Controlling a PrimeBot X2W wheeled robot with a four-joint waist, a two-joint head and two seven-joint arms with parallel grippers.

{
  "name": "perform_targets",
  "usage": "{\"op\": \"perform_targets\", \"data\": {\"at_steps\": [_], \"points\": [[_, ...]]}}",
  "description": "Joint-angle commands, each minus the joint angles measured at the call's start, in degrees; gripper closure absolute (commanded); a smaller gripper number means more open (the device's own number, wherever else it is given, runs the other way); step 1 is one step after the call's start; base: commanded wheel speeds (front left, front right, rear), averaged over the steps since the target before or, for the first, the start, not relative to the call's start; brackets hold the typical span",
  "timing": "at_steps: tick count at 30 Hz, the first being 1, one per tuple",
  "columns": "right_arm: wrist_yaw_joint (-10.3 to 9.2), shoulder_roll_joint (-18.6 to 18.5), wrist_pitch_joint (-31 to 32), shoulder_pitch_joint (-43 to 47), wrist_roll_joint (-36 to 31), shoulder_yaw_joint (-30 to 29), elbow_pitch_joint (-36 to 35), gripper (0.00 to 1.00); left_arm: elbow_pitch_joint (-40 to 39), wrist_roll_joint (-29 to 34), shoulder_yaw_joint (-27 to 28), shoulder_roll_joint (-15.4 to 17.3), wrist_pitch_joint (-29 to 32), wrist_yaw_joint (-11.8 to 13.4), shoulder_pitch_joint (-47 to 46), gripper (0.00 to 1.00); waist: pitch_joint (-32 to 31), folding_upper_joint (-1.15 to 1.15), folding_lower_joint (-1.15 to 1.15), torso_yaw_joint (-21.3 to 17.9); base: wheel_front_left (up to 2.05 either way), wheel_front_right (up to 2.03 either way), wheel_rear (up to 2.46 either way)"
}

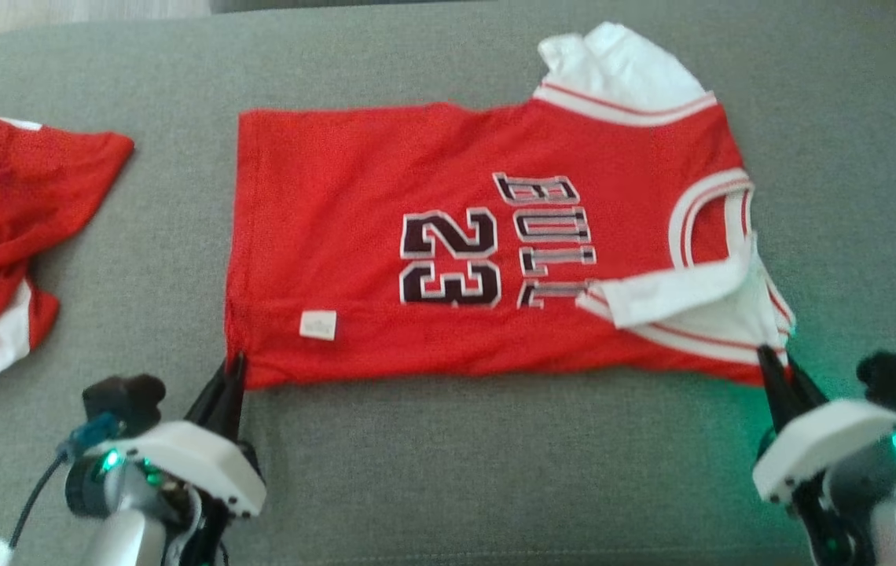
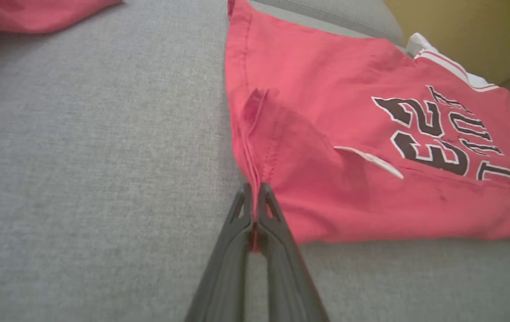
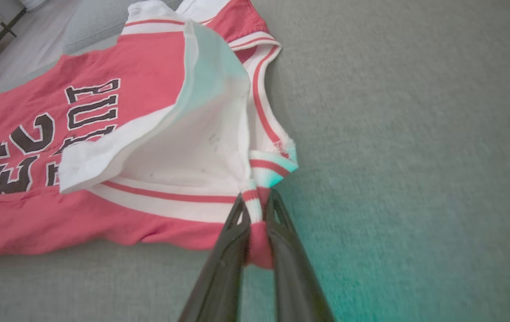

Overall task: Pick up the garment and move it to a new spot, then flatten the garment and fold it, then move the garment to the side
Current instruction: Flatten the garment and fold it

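Note:
The garment [image 1: 416,236] is a red jersey with white trim, black "23" and lettering, spread across a grey cushion with its hem to the left and its shoulders to the right. My left gripper [image 1: 234,363] is shut on the near hem corner of the garment [image 2: 308,147]; red cloth is pinched between the fingers of the left gripper [image 2: 253,190]. At the other end, my right gripper [image 1: 768,358] is shut on the near shoulder trim. There the striped band of the garment [image 3: 156,103] bunches between the closed fingers of the right gripper [image 3: 257,199].
A second red and white piece of clothing [image 1: 8,236] lies crumpled at the left edge of the grey cushion [image 1: 495,472]. A strip of bare cushion runs between the jersey and my arms. Pale floor [image 1: 63,12] shows at the far left corner.

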Motion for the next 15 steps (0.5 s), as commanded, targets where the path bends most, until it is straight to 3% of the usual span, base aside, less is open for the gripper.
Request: {"op": "perform_targets", "data": {"at_steps": [1,10,11,12,13,14,15], "points": [[0.39,-0.4,0.7,1.5,0.6,0.6,-3.4,1.0,-3.5,-0.1,1.8,1.8,0.8,0.9,0.9,1.0,-0.9,0.0,0.0,-0.2,0.0,0.0,0.0],[0.39,-0.3,3.1,9.1,2.0,0.2,-7.5,1.0,-10.7,-1.8,2.2,2.2,6.8,3.8,9.6,1.0,-3.8,0.0,0.0,-0.9,0.0,0.0,0.0],[0.39,-0.3,3.2,9.5,2.1,0.2,-7.5,0.9,-10.9,-1.8,1.8,2.2,7.8,4.0,10.4,1.0,-4.1,0.0,0.0,-0.9,0.0,0.0,0.0],[0.39,-0.3,3.2,9.7,2.5,0.2,-7.6,0.4,-11.2,-1.5,1.4,2.3,8.0,4.1,10.9,1.0,-4.3,0.0,0.0,-0.9,0.0,0.0,0.0],[0.39,-0.3,3.2,9.9,2.7,0.1,-7.7,0.0,-11.6,-1.1,1.3,2.2,7.5,4.4,11.1,0.6,-4.5,0.0,0.0,-0.9,0.0,0.0,0.0],[0.39,-0.2,3.1,10.0,2.7,0.0,-7.8,0.0,-11.8,-0.6,1.2,2.1,7.1,4.8,11.2,0.0,-4.7,0.0,0.0,-0.8,0.0,0.0,0.0],[0.39,-0.2,2.7,10.0,2.7,0.0,-8.2,0.0,-12.0,-0.3,1.0,1.9,6.6,5.1,11.3,0.0,-4.9,0.0,0.0,-0.8,0.0,0.0,0.0]]}}
